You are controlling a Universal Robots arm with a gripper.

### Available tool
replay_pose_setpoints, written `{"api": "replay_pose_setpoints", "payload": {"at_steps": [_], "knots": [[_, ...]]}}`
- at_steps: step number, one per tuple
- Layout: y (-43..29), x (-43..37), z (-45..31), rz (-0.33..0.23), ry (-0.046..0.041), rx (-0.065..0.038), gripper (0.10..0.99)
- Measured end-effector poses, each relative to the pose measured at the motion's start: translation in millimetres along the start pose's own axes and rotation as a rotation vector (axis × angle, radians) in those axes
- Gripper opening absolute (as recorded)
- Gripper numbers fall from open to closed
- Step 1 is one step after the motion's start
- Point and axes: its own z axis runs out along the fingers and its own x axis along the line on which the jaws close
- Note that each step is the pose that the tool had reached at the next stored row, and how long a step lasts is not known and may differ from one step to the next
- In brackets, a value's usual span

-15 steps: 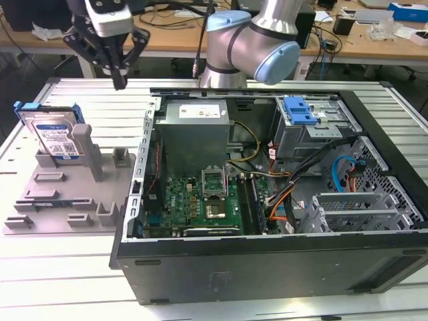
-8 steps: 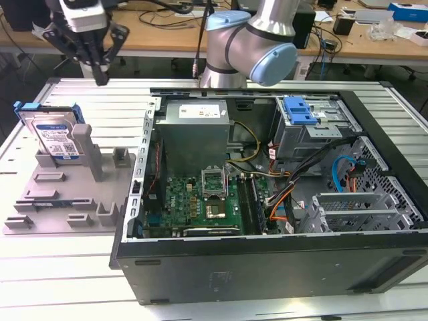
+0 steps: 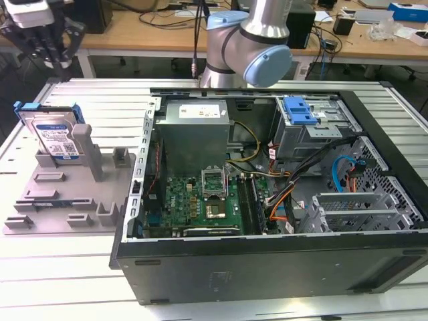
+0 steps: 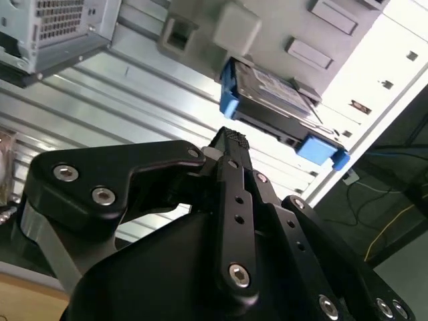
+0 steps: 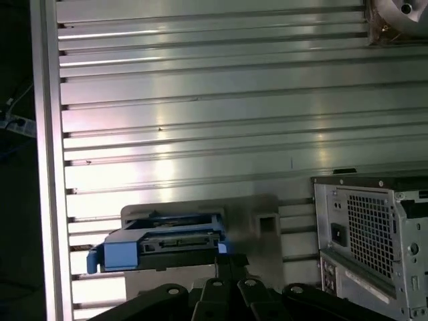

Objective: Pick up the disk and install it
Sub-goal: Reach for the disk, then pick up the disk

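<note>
You are hovering the black gripper (image 4: 233,139) with its fingers (image 4: 235,174) pressed together, holding nothing; descending like this, it is risking striking the silver hard disk with blue rails (image 4: 267,100) rather than straddling it. The disk is standing on edge at the grey plastic tray's (image 3: 60,200) far corner, beside a tall grey post (image 3: 83,144) that is inviting a snag.
</note>
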Motion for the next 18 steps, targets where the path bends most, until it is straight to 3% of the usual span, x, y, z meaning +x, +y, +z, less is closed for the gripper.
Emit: {"api": "replay_pose_setpoints", "payload": {"at_steps": [10, 18], "knots": [[0.2, 39.0, 0.9, 0.0, 0.0, 0.0, 0.106], [0.2, 40.3, 0.9, -0.003, 0.0001, 0.0, 0.106]]}}
